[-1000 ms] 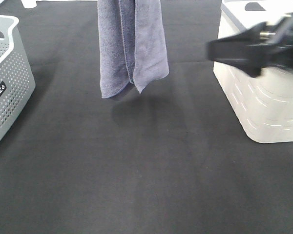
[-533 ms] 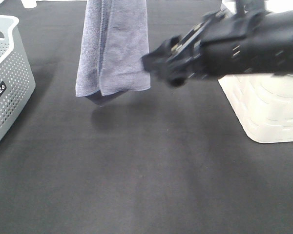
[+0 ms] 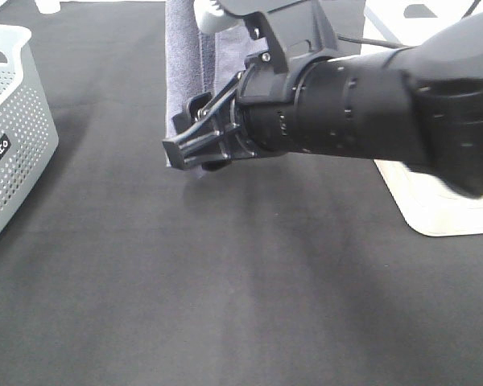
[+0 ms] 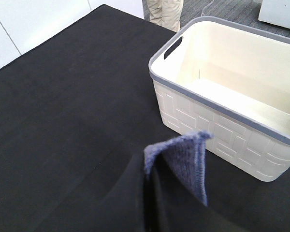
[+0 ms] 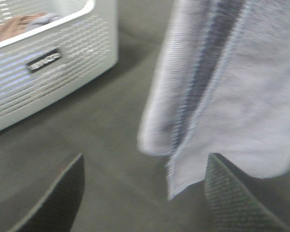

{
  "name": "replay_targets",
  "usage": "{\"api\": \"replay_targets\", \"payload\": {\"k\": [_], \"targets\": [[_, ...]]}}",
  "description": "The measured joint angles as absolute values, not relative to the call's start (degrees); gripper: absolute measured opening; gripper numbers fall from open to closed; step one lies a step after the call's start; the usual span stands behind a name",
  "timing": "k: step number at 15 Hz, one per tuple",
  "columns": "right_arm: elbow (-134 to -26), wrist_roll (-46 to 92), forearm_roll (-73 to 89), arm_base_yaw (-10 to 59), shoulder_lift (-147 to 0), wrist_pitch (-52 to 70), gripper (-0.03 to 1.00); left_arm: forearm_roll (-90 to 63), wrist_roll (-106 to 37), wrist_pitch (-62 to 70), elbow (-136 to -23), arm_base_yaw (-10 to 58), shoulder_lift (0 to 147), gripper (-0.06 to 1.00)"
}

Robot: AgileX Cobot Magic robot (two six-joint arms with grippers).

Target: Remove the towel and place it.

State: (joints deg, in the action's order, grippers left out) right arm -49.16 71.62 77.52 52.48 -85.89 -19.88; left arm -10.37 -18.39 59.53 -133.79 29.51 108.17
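Observation:
The grey-purple towel point(image 3: 185, 64) hangs folded from above the top edge of the exterior high view, over the middle of the black table. In the left wrist view my left gripper point(image 4: 150, 181) is shut on a fold of the towel point(image 4: 183, 154). The right arm reaches across from the right, and my right gripper point(image 3: 185, 138) stands open at the towel's lower end, hiding it. From the right wrist, the towel point(image 5: 222, 92) hangs just beyond the two spread fingers point(image 5: 58, 198) of my right gripper point(image 5: 145, 203), with nothing between them.
A grey perforated basket point(image 3: 12, 121) stands at the left edge, holding brownish cloth point(image 5: 19, 26). On the right sits a cream basket with a grey rim point(image 4: 222, 96), partly behind the right arm point(image 3: 435, 205). Black cloth covers the table point(image 3: 225, 305).
The right arm has swung from the right side leftward across the table to the towel's lower end. The hanging towel swayed left and back.

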Motion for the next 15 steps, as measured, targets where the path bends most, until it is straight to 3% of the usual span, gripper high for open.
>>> {"api": "replay_targets", "payload": {"k": [8, 15], "targets": [[-51.8, 61.3, 76.5, 52.6, -90.1, -26.6, 0.68, -11.5, -18.2, 58.8, -133.8, 29.5, 108.2, 0.00], [-51.9, 46.6, 64.1, 52.6, -90.8, -30.9, 0.68, -12.1, -18.2, 58.8, -133.8, 29.5, 108.2, 0.00]]}}
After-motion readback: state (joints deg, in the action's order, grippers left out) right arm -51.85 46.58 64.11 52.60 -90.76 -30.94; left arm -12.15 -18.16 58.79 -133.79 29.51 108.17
